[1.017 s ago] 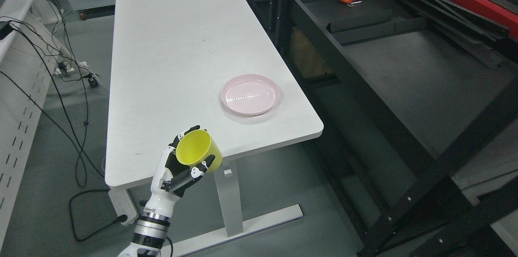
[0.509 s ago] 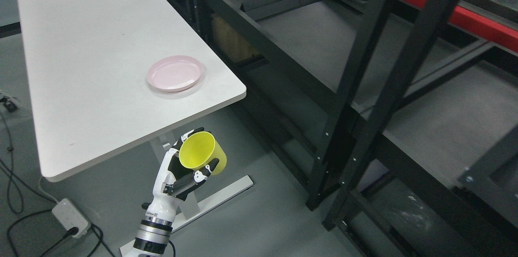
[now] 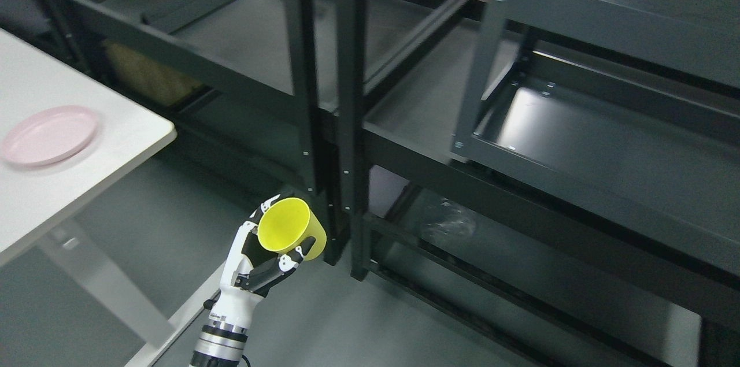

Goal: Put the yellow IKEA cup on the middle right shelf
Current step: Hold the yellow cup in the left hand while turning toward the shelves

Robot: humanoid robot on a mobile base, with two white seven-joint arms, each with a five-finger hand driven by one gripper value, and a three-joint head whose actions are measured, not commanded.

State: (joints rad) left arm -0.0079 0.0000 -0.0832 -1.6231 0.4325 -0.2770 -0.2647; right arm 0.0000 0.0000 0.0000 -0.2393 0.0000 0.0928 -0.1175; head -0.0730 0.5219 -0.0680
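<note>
Fingers of the left hand (image 3: 263, 260) wrap the yellow plastic cup (image 3: 291, 227), tilted mouth-up, probably for carrying toward the black metal shelving (image 3: 520, 147), well apart

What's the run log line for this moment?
left hand: shut on cup | cup: tilted, above floor, before rack | plate: on table | right hand: unseen | placing: not yet done

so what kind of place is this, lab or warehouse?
Looks like a robot test lab or workshop with storage racking, not a home. Black metal shelving fills most of the view, beside a white desk holding only a pink plate. The left hand holds the yellow cup.
</note>
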